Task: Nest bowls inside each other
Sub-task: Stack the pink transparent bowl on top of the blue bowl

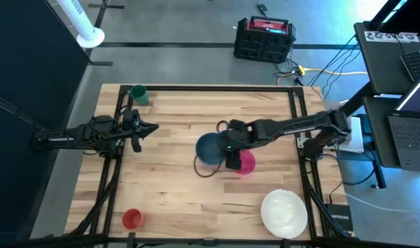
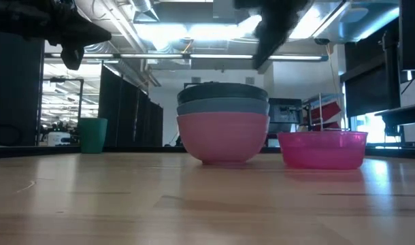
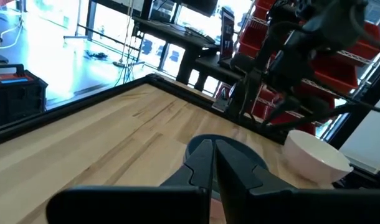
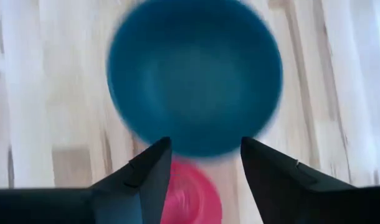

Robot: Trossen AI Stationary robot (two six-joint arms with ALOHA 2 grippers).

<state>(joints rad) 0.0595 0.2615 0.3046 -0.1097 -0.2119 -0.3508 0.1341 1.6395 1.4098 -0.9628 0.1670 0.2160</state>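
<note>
Near the middle of the wooden table [image 1: 169,179] stands a stack of three bowls. In the low view the pale pink bowl [image 2: 223,136] is at the bottom, the light blue bowl [image 2: 223,107] sits in it, and the dark teal bowl [image 2: 223,91] sits on top; only the rims of the upper two show above the pink one. From above, the stack looks like one dark teal circle [image 1: 211,148]. The magenta bowl [image 1: 245,162] stands upright just beside the stack, on the side of the right arm; it is shallow and slightly see-through, and I cannot tell if it touches the stack. The white bowl [image 1: 284,213], the largest one, stands well apart, near the table's corner on the right arm's side.

The right gripper [image 4: 204,168] hangs above the stack and the magenta bowl, its fingers spread apart with nothing between them. The left gripper [image 3: 213,163] waits over the left edge of the table with its fingers pressed together, empty.

A green cup [image 1: 138,94] and a red cup [image 1: 131,219] stand at the two left corners.
</note>
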